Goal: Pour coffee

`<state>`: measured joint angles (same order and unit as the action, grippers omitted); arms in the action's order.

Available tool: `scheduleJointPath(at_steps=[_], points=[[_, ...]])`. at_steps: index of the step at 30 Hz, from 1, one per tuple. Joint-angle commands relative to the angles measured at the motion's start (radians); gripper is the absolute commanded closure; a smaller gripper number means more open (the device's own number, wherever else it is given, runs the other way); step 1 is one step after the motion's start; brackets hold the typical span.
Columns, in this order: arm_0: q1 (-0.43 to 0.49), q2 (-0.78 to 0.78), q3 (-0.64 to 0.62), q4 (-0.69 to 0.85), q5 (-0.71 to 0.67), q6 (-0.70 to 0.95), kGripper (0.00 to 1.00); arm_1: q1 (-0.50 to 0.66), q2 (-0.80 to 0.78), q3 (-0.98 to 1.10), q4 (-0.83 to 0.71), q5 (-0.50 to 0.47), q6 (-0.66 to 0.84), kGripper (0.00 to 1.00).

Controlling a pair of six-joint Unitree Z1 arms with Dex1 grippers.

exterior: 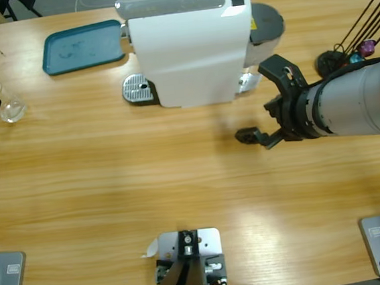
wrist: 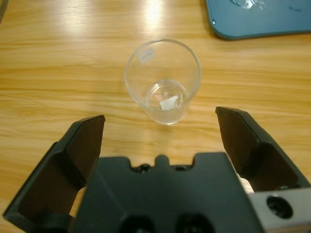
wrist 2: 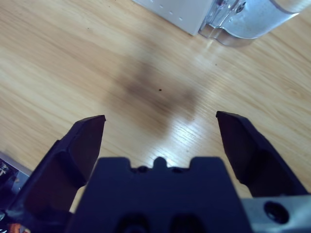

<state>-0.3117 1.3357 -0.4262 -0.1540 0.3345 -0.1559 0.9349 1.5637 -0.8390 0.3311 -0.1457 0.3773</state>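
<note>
**Left gripper lined up on the empty glass**

The left gripper (wrist: 160,128) has its 2 jaws spread wide, holding nothing. Straight ahead of it in the left wrist view, centred between the jaws but not yet inside them, stands a clear glass (wrist: 163,80), upright on the wooden table (wrist: 58,63). No coffee shows in it, only a pale speck at its bottom.

In the high view the glass (exterior: 10,109) sits at the far left edge, well apart from the white coffee machine (exterior: 191,48) at upper centre. The right gripper (exterior: 260,132), jaws also apart and empty, hangs right of centre below the machine, far from the glass. The left arm is plainly nearer.

A teal tray (exterior: 83,48) lies upper left.
</note>
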Motion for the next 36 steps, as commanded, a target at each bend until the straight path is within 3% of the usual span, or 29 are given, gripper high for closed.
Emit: scheduleJointPath(at_steps=[1,8,27,36], points=[[0.052,0.065,0.000,-0.035,-0.075,0.016,0.000,-0.021,0.051,0.028,-0.028,0.015,0.011,0.000],[0.109,0.105,0.000,-0.083,-0.117,0.037,0.000,-0.022,0.064,0.024,-0.030,0.028,0.011,0.000],[0.125,0.273,0.000,-0.239,-0.108,0.049,0.010,-0.041,0.074,0.011,0.000,0.038,-0.002,0.000],[0.127,0.299,0.003,-0.270,-0.121,0.055,0.110,-0.041,0.082,0.001,0.002,0.046,-0.003,0.000]])
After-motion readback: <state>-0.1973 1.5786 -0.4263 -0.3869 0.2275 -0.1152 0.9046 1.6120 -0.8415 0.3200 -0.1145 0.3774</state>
